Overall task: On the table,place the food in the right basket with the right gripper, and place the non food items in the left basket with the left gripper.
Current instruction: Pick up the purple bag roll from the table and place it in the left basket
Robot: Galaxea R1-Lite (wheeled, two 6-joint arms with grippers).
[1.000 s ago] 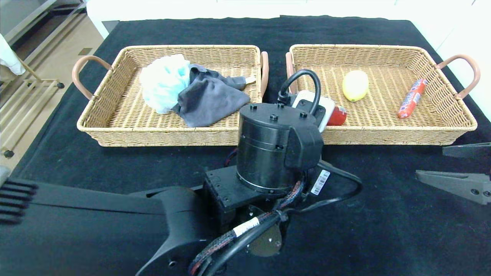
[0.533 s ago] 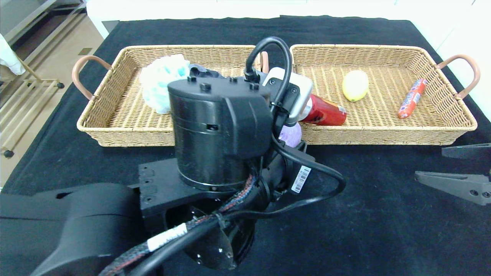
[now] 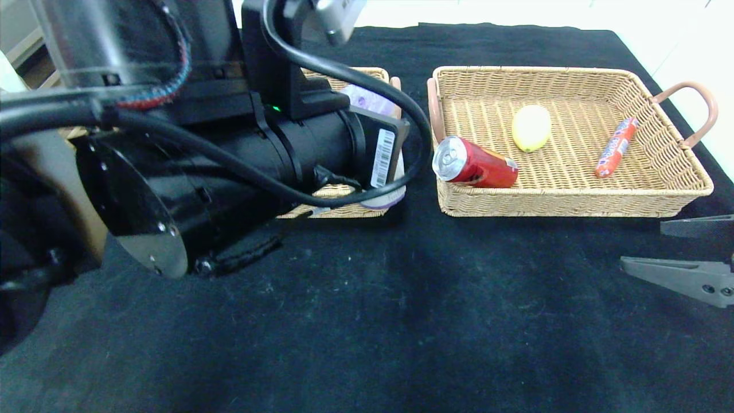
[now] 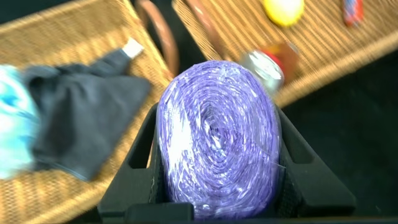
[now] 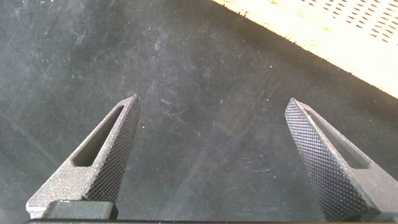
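Having been lifted off the bench, the purple roll (image 4: 217,134) is pinched by the left gripper's (image 4: 217,155) fingers above the left basket (image 3: 344,209); release remains. The right gripper's (image 5: 214,155) fingers are spread.

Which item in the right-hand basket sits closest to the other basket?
The red soda can, lying on its side in the near corner; the lemon and sausage lie farther right.

Bright white wall (image 3: 516,10) behind.

The left arm (image 3: 189,155) is a glossy black cylinder trailing thick black cables and one red-and-blue braided lead, with a white barcode sticker (image 3: 382,158), small screws and a green light; the right gripper (image 5: 211,162) has grey, knurled wedge fingers
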